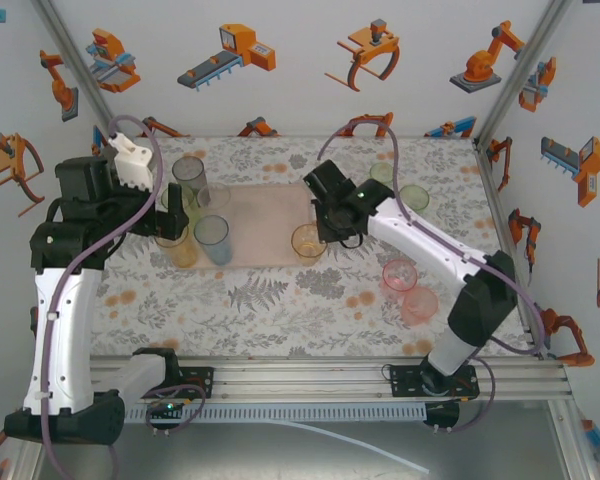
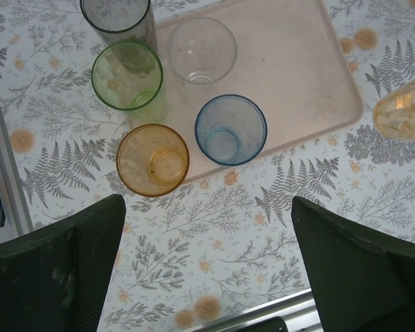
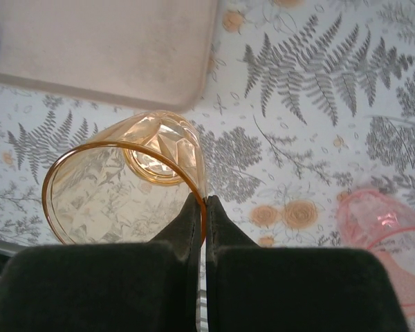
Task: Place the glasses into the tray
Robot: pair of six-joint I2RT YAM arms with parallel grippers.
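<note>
Right tool [image 3: 202,203] pinches amber glass [image 3: 117,197]; fern-print table [image 3: 318,90], robot-print walls [image 1: 280,95].

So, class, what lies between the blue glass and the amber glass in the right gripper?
Between blue glass and held amber glass: only bare tray, then a strip of tablecloth, in the left wrist view.

You will find no readable text, label, brand or number here: the wall panels [image 1: 280,100] carry orange robot drawings without lettering, the tablecloth [image 1: 280,300] a fern print.
</note>
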